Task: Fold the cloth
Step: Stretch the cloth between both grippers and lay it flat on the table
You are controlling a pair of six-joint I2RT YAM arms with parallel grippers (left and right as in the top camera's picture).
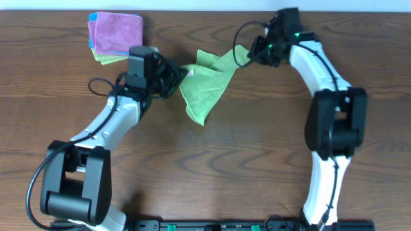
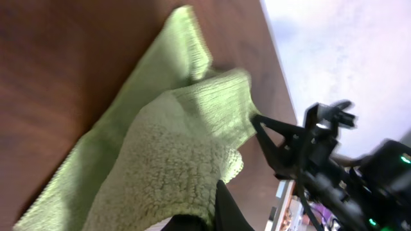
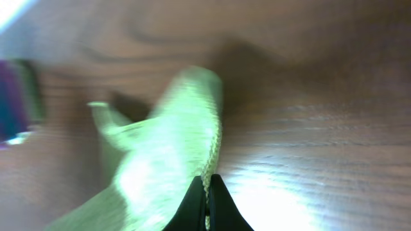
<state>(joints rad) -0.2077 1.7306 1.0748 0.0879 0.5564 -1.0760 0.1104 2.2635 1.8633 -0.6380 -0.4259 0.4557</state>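
The green cloth stretches crumpled between the arms. The left gripper and right gripper each pinch an edge. No neat fold appears made yet on the table.

The cloth is lime green; folded stack at upper left of the frame magenta over blue and yellow-green; worktop dark brown wood grain

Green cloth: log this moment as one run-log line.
phase: two-arm grasp | green cloth: bunched, not yet folded | left fingers: shut on it | right fingers: shut on it | folded stack: rear-left, apart
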